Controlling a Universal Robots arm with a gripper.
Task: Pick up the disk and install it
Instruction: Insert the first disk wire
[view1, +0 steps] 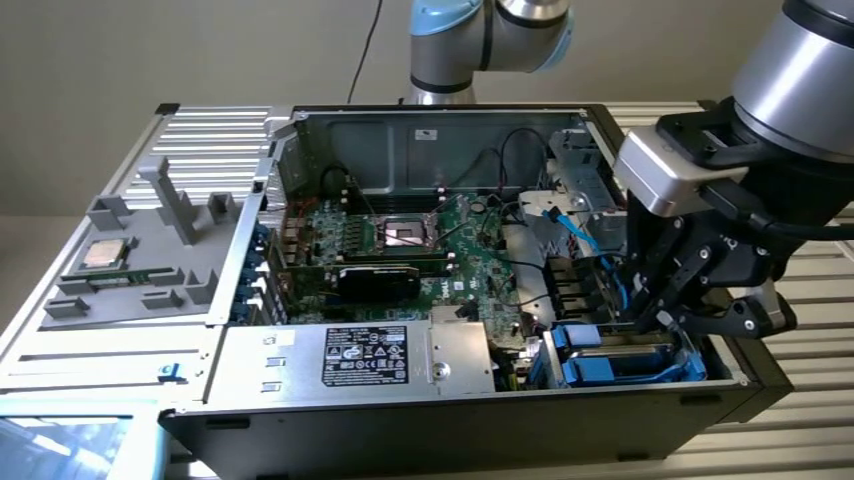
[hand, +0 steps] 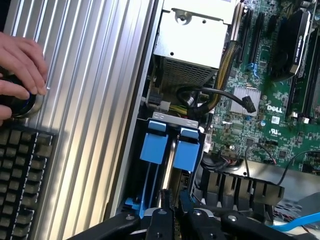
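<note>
Gripper is seen low over the bay at the case corner, on the exterior view's right. Jaws are nearly closed with only a slim gap, and appear clamped on the edge of the disk. Disk is stood on edge in the bay, blue carrier tabs up; how far it is seated cannot be told.

Risks as judged:
- Grip is taken on a thin edge, so the disk could be tilted or let slip if pushed off-axis.
- Carrier could be jammed on the bay rails if not squared.
- Black cables and blue cable lie near the bay and could be snagged or pinched.

A hand is rested on the ribbed table, well apart from the bay.
</note>
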